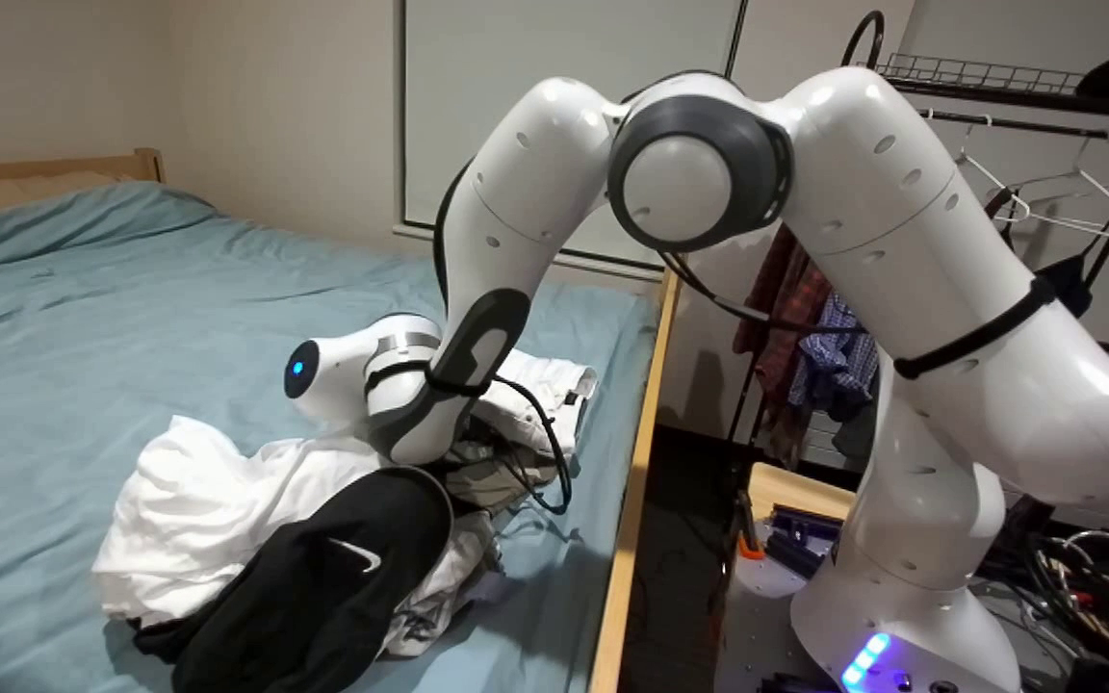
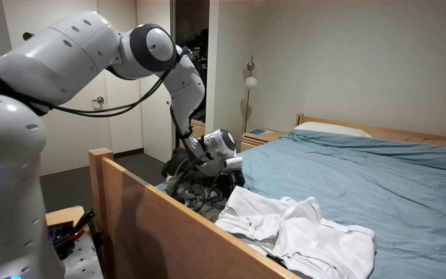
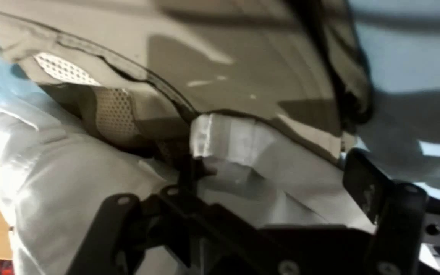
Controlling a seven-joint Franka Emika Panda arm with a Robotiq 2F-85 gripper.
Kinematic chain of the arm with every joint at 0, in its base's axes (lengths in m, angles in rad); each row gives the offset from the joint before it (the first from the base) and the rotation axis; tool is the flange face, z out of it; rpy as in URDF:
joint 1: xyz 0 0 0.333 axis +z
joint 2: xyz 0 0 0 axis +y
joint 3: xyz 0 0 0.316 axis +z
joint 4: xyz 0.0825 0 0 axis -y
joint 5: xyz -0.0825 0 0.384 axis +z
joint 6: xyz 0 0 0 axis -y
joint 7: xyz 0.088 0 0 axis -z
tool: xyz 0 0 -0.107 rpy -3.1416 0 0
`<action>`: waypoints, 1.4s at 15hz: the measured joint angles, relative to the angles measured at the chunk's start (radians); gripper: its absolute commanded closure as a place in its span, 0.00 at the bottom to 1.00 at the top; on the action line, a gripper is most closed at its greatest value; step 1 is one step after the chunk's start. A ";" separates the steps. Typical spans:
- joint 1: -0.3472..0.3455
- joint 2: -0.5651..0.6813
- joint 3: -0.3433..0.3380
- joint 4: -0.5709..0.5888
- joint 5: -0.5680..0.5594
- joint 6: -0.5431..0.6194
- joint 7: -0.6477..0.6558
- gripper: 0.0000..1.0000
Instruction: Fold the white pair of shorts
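Glossy white, rounded tubular arm segments (image 1: 959, 260) were dotted with grey oval plugs (image 1: 885, 144); a broad dark-grey ring (image 1: 768, 168) framed a round white cap (image 1: 678, 188) at one joint; slim black cables (image 2: 118, 113) were bound with a black strap (image 1: 978, 332); the white wrist housing (image 1: 341, 364) carried a silvery band (image 1: 410, 340) and a black disc (image 1: 306, 375) bearing a blue light (image 1: 297, 368); a blue-white light strip (image 1: 867, 662) marked the flared white base (image 1: 944, 630); angular black fingers (image 3: 366, 185) met dark linkages (image 3: 399, 225) with pale screw heads (image 3: 389, 268).

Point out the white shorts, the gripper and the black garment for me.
White shorts (image 2: 304, 234), in an exterior view: middle of the cloth.
Gripper (image 3: 275, 175), wrist view: midway between its fingertips.
Black garment (image 1: 314, 602), in an exterior view: middle of its visible cloth.
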 measured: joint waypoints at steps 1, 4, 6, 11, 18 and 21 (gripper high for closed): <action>-0.005 -0.001 0.006 -0.010 -0.032 0.042 -0.006 0.41; -0.027 -0.009 0.021 -0.040 -0.105 0.133 -0.025 0.59; -0.044 -0.020 0.030 -0.055 -0.132 0.174 -0.044 0.73; -0.103 -0.075 0.055 -0.112 -0.151 0.315 -0.099 0.94; -0.230 -0.213 0.067 -0.250 -0.126 0.726 -0.207 0.92; -0.352 -0.249 0.112 -0.296 -0.055 0.916 -0.333 0.92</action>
